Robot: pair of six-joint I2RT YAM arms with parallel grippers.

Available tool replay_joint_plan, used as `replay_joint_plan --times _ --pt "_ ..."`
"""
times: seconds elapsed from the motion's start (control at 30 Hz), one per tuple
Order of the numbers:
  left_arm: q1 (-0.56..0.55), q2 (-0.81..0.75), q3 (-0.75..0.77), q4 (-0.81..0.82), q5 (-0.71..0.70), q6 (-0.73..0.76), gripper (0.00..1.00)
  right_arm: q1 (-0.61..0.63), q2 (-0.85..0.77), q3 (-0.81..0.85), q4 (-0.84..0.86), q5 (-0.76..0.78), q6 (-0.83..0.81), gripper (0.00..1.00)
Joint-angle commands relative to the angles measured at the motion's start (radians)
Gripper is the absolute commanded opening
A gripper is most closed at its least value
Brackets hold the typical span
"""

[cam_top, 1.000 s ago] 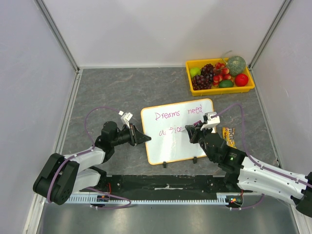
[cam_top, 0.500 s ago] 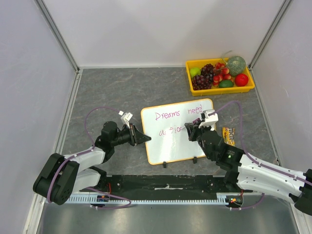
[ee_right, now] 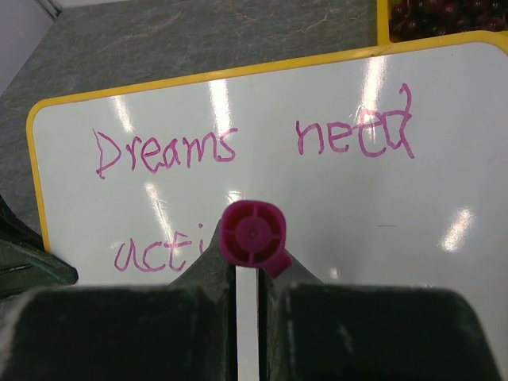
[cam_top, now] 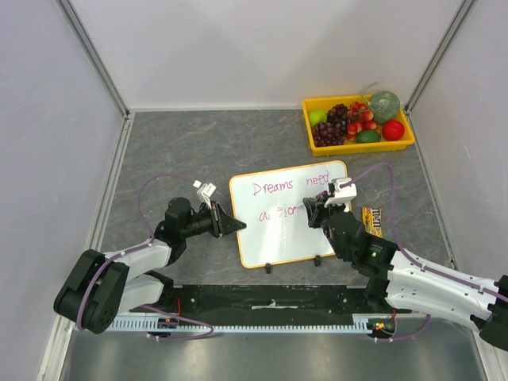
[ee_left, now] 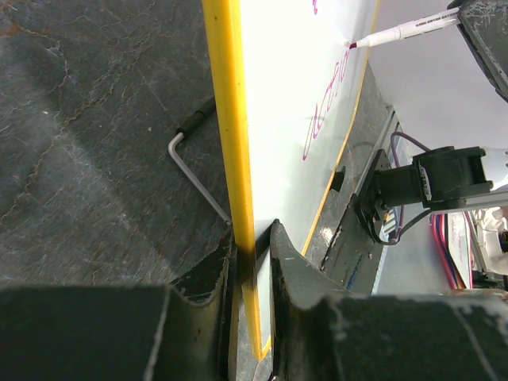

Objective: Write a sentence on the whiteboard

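The whiteboard (cam_top: 278, 238), white with a thin orange-yellow frame, stands tilted in the middle of the table. It reads "Dreams need" on the top line and "acti" with more strokes on the second line. My left gripper (cam_top: 236, 225) is shut on the board's left edge, and the left wrist view shows its jaws clamped on the frame (ee_left: 252, 238). My right gripper (cam_top: 312, 213) is shut on a pink marker (ee_right: 252, 232). The marker's tip touches the board at the end of the second line (ee_left: 353, 46). In the right wrist view the marker's end hides the newest strokes.
A yellow tray (cam_top: 359, 148) of fruit sits at the back right. A candy bar packet (cam_top: 373, 221) lies just right of the board. The board's metal stand leg (ee_left: 194, 171) rests on the grey table behind it. The black base rail (cam_top: 270, 298) runs along the near edge.
My right gripper has moved slightly away from me along the second line with the marker, then held nearly still. The left gripper and the board have not moved.
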Motion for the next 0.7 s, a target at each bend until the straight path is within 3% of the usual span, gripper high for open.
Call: replay_joint_plan --times 0.0,0.67 --pt "-0.003 0.004 0.0 -0.054 -0.079 0.097 0.02 -0.009 -0.006 0.022 -0.042 0.043 -0.011 0.0" --pt "-0.005 0.005 0.0 -0.054 -0.079 0.099 0.02 -0.009 -0.037 -0.027 -0.129 -0.028 0.034 0.0"
